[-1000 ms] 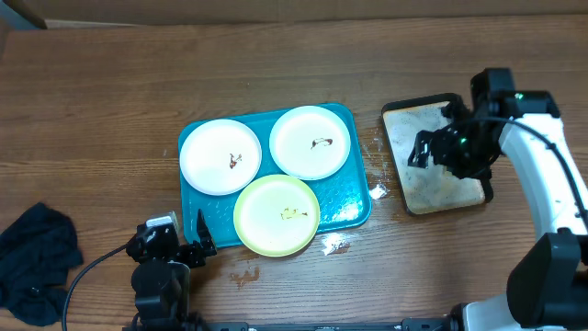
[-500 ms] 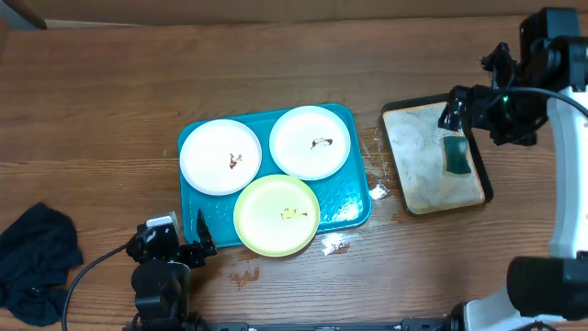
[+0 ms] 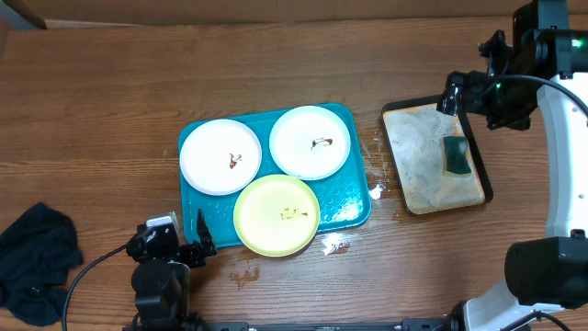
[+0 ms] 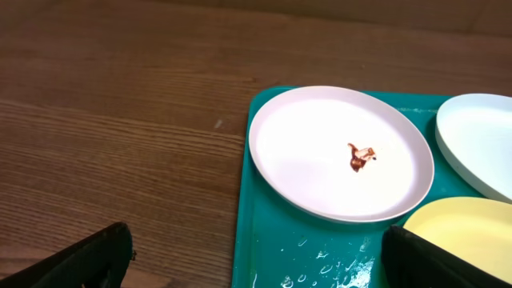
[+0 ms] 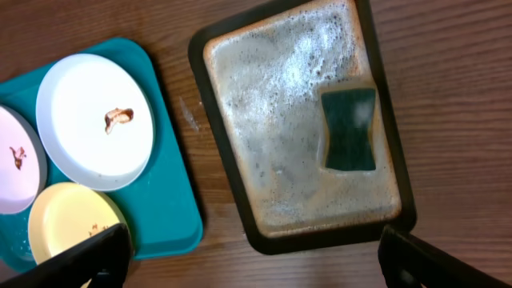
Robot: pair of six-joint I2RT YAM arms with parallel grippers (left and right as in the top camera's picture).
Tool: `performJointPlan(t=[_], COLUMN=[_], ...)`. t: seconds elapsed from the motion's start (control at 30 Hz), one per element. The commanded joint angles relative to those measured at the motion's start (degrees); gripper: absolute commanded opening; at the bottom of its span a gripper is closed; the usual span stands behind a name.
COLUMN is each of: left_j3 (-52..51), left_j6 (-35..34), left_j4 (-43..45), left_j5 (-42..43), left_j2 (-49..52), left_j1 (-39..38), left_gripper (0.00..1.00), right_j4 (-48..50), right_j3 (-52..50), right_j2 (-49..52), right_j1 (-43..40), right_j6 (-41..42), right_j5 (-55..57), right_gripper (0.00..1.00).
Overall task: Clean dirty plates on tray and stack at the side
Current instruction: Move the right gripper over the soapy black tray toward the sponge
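The turquoise tray [image 3: 359, 208] lies mid-table and holds three plates. A white plate [image 3: 220, 157] with a brown smear sits at its left, and a white plate [image 3: 310, 141] with a dark smear at its right. A yellow-green plate [image 3: 277, 215] with a yellow smear sits at the front. My left gripper [image 3: 197, 241] is open and empty at the tray's front left corner. In the left wrist view [image 4: 256, 268] the left white plate [image 4: 340, 152] lies ahead of it. My right gripper [image 3: 470, 92] is open and empty, raised above the soapy tray; the right wrist view [image 5: 252, 260] shows the same.
A black-rimmed soapy tray [image 3: 413, 198] lies right of the turquoise tray, with a green sponge [image 3: 455, 154] lying loose in it; the sponge also shows in the right wrist view [image 5: 350, 128]. A dark cloth [image 3: 35, 262] lies at the front left. Water drops wet the wood between the trays.
My right gripper has lifted off the soapy tray and moved up toward the far right, leaving the green sponge lying in the tray. The left arm and the plates have not moved.
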Motion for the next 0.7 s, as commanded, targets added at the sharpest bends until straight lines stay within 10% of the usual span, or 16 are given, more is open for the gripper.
performJointPlan(t=[0.0,0.13,0.3,0.43,0.67], left_j3=[-0.31,-0.31,-0.31,-0.31,-0.31], left_j6=[1.53,1.53,1.53,1.53,1.53], left_j4=[0.0,0.0,0.0,0.0,0.0], left_j5=[0.57,0.57,0.57,0.57,0.57], left_j2=[-0.59,-0.59,-0.59,-0.59,-0.59], left_j1=[0.33,0.33,0.33,0.33,0.33], left_gripper=[1.0,1.0,1.0,1.0,1.0], right_j4=[2.03,4.74,10.82,16.98,30.4], right_j3=[-2.08,-7.13,-16.33,-24.33,-36.44], right_j2=[-0.04,0.76,1.05,1.05,1.07], right_j1=[-0.22,-0.22,-0.5,-1.75,-6.08], right_j6=[-0.02,0.07,1.79,2.23,-1.36], right_j5=[0.72,1.07,4.7,5.03,-2.43], right_gripper=[1.0,1.0,0.71,0.97,0.86])
